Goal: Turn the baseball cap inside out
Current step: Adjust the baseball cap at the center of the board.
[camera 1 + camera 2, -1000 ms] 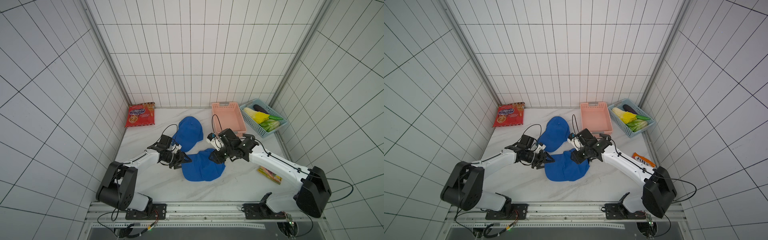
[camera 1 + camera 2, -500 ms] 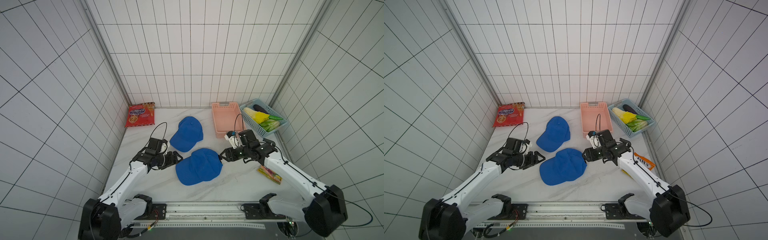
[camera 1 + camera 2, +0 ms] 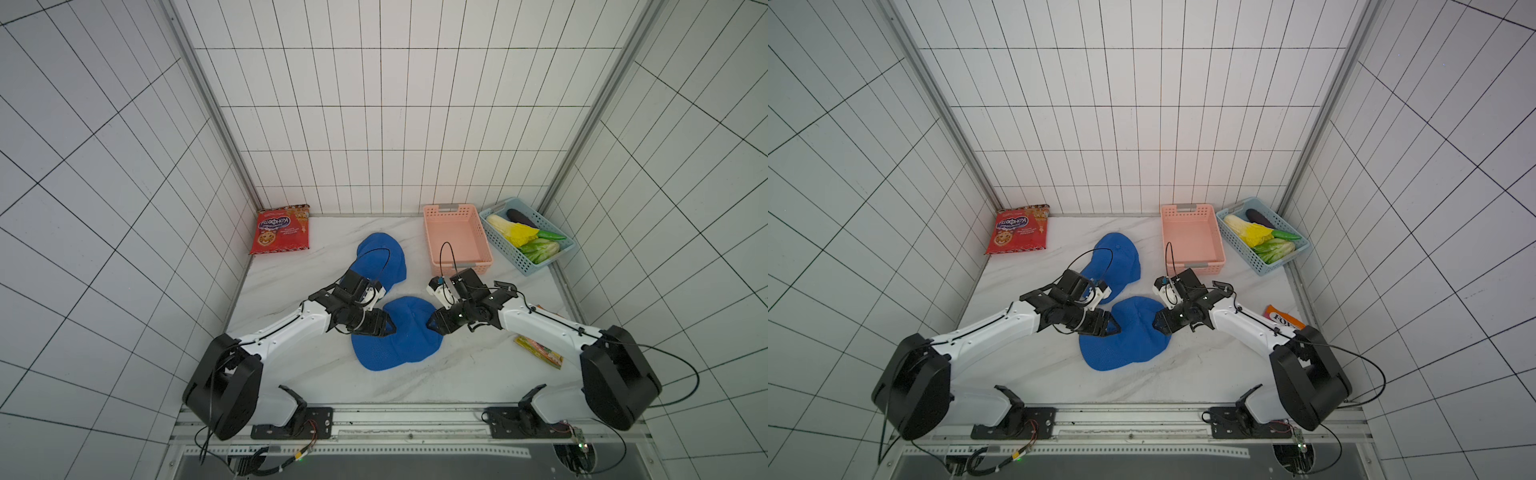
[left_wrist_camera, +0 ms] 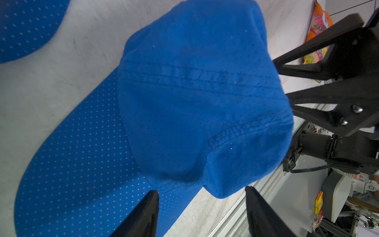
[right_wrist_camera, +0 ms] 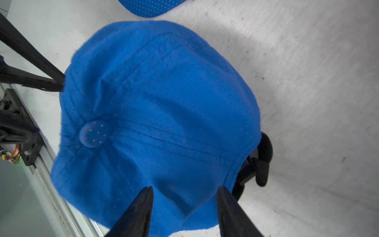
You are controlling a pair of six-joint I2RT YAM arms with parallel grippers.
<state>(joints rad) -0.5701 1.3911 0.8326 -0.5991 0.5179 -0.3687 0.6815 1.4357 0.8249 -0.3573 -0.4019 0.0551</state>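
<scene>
Cap [image 3: 399,332] sits on the marble table [image 3: 478,374] mid-workspace between the two arms, crown domed up and brim pointing at the front rail; same in both top views [image 3: 1125,336]. Crown is soft brushed blue fabric with fine pinholes, double-stitched seams and a covered button [image 5: 93,134] at the top. The brim [image 4: 71,164] is flat, rounded, and of a stiffer weave dotted with pale holes. A black strap buckle [image 5: 260,164] pokes out at the rear edge. Left gripper [image 3: 390,328] is at the crown's side, black wedge fingers [image 4: 143,215] spread, nothing pinched; the crown edge bulges toward the gap [image 4: 201,189]. Right gripper [image 3: 431,326] is at the opposite side, fingers [image 5: 137,213] also apart with tips level with the crown fabric [image 5: 185,187]; released, can't tell if the tips touch cloth. Second cap [image 3: 380,259], same blue, lies just behind, partly under the left wrist, not touching the first. Further back, a pink slotted plastic basket [image 3: 432,237] stands beside a blue lattice basket [image 3: 507,253] holding vegetables. A glossy red snack bag [image 3: 280,228] leans in the far left corner, and a flat crinkly packet [image 3: 540,353] lies by the right arm
</scene>
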